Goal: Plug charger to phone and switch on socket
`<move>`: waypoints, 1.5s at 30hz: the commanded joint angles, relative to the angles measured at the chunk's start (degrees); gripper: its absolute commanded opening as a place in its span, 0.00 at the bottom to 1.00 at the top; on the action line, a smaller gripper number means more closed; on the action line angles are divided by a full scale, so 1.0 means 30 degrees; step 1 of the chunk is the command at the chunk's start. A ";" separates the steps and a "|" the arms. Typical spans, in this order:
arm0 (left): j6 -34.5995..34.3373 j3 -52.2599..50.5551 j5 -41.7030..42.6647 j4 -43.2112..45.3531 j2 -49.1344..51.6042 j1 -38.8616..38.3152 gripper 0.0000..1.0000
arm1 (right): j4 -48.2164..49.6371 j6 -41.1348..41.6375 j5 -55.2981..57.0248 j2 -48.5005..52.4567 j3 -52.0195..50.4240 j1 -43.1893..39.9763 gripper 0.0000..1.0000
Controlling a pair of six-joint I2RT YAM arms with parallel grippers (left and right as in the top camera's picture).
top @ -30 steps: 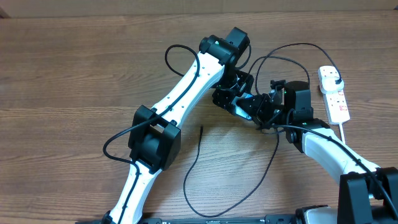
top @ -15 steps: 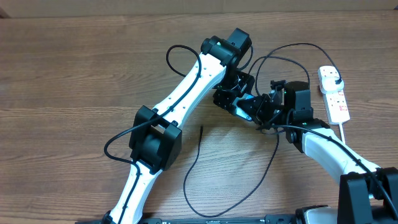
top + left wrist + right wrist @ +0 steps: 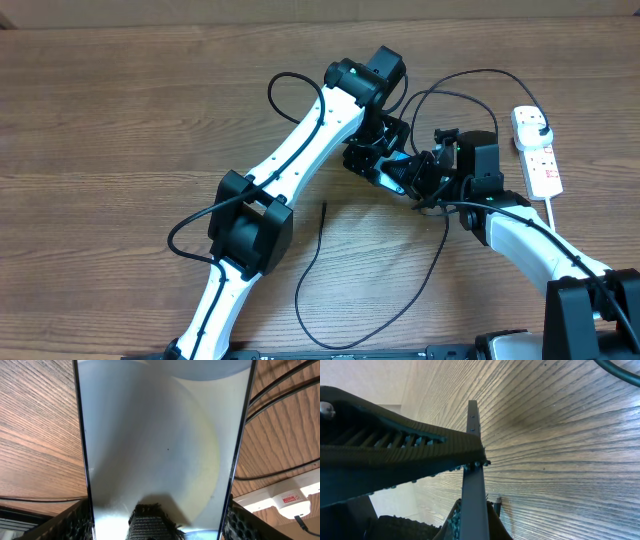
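Both arms are meeting over the middle of the bench, and the phone is sitting between them, apparently raised and tilted off the wood. The left gripper is grasping the phone across its width, with the dark side edges lying against its jaws in the left wrist view. The right gripper is clenching the phone's thin edge, seen edge-on from the right wrist (one jaw above, one below).

The charger is lying loose on the bench. Its small tip is resting at about 8 o'clock from the phone, near but apart, while the cable is sagging toward 6 o'clock and climbing back past the right arm. The socket is lying at 3 o'clock from the phone, well apart, with a black plug seated at its 12 o'clock end.

The step in hand seems to be steadying the phone with both grippers, so neither is free for the cable. Next, one gripper will probably need to let go, take the cable close behind the tip and line it up with the phone's port, which I cannot see here. The switching is waiting until after that.
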 commanded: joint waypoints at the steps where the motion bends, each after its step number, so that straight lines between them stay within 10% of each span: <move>1: -0.0175 0.0481 0.0510 -0.0080 -0.0262 -0.0306 0.13 | -0.0058 0.0000 0.0408 -0.0029 0.0160 0.0095 0.04; 3: -0.0022 0.0481 0.0437 -0.0073 -0.0262 -0.0299 0.74 | -0.0058 0.0000 0.0408 -0.0029 0.0160 0.0095 0.04; 5: 0.0080 0.0481 -0.0066 -0.0175 -0.0262 -0.0299 0.98 | -0.0058 0.0000 0.0408 -0.0029 0.0160 0.0095 0.04; 23: 0.3344 0.2601 -0.1872 -0.2834 -0.0401 0.2106 1.00 | -0.0321 0.3650 0.0408 -0.0029 0.0160 0.0073 0.04; 38: 0.5508 0.7176 -0.1676 -0.3424 -0.0510 0.4240 1.00 | 0.5880 2.3161 -0.1049 -0.0036 0.0168 0.0080 0.04; 45: 0.5042 0.7169 -0.1049 -0.2769 -0.0510 0.4087 1.00 | 0.9865 2.5354 -0.0488 -0.0036 0.0168 0.0080 0.04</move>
